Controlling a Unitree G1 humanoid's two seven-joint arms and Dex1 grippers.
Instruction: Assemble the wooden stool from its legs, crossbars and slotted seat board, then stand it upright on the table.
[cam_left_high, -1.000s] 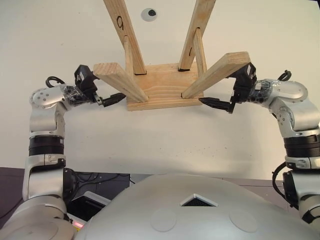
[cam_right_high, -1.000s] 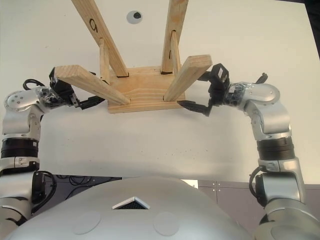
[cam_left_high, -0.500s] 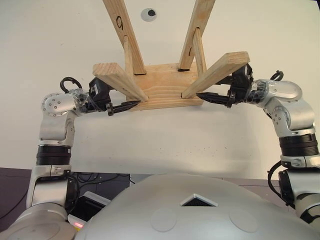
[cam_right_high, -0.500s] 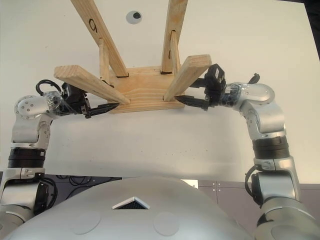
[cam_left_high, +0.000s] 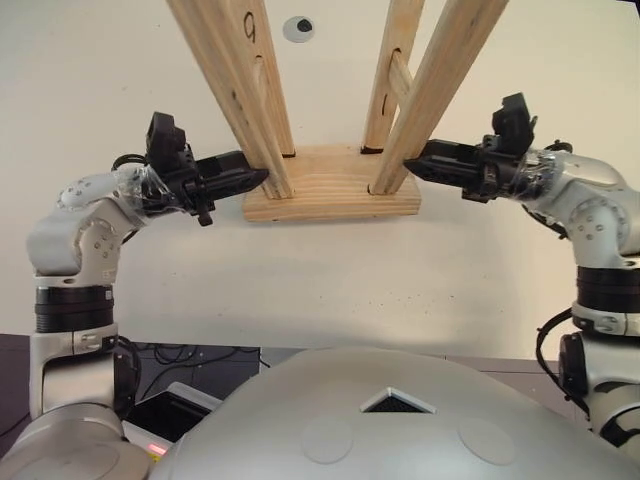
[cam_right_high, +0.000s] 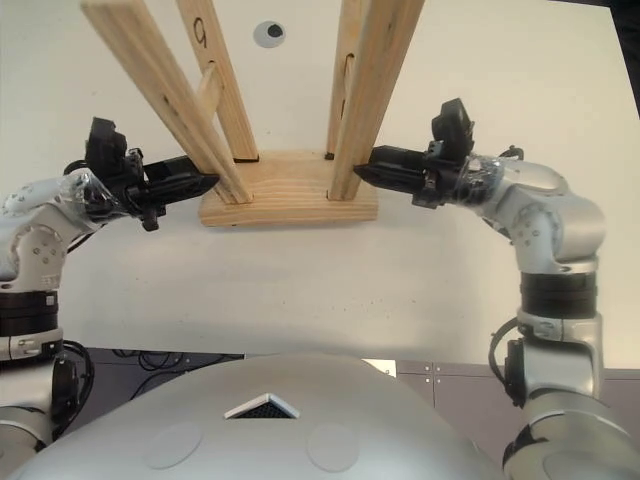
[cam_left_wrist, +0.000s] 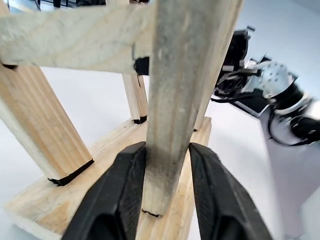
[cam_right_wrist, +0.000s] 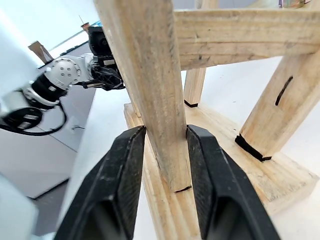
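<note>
- The stool (cam_left_high: 330, 150) is together but upside down. The slotted seat board (cam_left_high: 330, 195) is tilted, its near edge up off the table (cam_left_high: 300, 290), mid-front of me, and all four legs point up.
- Key relation: the legs' long axes run up and away from the board, and my fingers come in level from the two sides, so each grip is crosswise to a leg, just above its slot.
- The left gripper (cam_left_high: 258, 178) is clenched on the near-left leg (cam_left_high: 230, 90). In the left wrist view the fingers (cam_left_wrist: 125, 195) press both faces of it.
- The right gripper (cam_left_high: 410, 163) is clenched on the near-right leg (cam_left_high: 445, 80). In the right wrist view the fingers (cam_right_wrist: 122, 180) straddle it low down.
- Each arm holds its own side's leg and neither is nearer the centre. My guess is that turning it over needs both wrists rolling together.
- A crossbar (cam_right_wrist: 250, 32) joins the legs higher up.
- The far legs (cam_left_high: 262, 70) stand behind.
- Hard to tell: the leg ends are cut off at the frame top, I can't see how deep the legs sit in the slots, and the board's underside is hidden.
</note>
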